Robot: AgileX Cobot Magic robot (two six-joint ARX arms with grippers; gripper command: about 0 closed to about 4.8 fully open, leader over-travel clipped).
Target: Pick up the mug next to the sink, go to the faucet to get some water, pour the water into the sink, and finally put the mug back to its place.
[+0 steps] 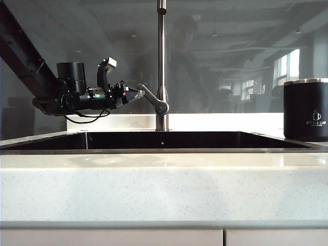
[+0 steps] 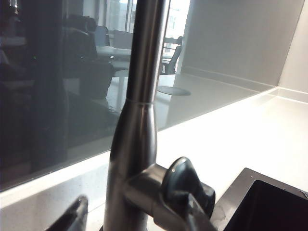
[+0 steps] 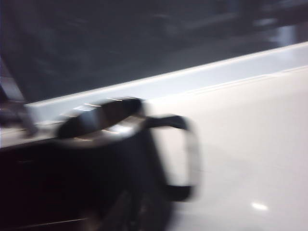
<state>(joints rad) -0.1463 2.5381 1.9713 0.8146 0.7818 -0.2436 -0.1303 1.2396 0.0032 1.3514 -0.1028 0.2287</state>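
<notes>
The sink (image 1: 46, 146) lies in the counter (image 1: 154, 179). The faucet (image 1: 162, 61) stands behind its middle. The left gripper (image 1: 139, 94) is just left of the faucet, at its lever (image 1: 154, 100). The mug (image 1: 306, 109) stands on the counter, right of the sink.

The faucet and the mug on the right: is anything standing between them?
No. In the exterior view, only bare white counter and the sink's right end lie between the faucet and the mug.

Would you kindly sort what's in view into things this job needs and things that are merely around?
Job:
- mug, standing on the counter right of the sink
- sink
- faucet, with the left gripper at its lever
- right gripper: not in the exterior view

Merely around:
- counter
- glass backsplash
</notes>
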